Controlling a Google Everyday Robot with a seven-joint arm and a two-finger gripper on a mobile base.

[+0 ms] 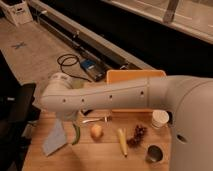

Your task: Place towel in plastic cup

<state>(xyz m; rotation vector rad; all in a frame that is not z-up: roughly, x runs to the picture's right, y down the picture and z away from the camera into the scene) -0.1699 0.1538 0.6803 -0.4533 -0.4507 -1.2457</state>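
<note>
now two-finger gripper [66,120], jaws spread and empty, hangs well above upper corner of thin pale grey-blue towel [55,141]; cloth runs down-left.

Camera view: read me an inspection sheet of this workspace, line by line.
surface: wooden table, with the arm crossing above it.
job's things: towel lying at the table's left; plastic cup not made out, perhaps behind the arm.
clutter: green pod, round yellowish fruit, yellow cob-like item, grapes, white cup, steel cup, orange tray.
end effector: hidden, presumably beneath the arm's bent end by the towel's upper corner; open.
cables: black coil on the floor beside a blue device.
surroundings: white box far left.
</note>
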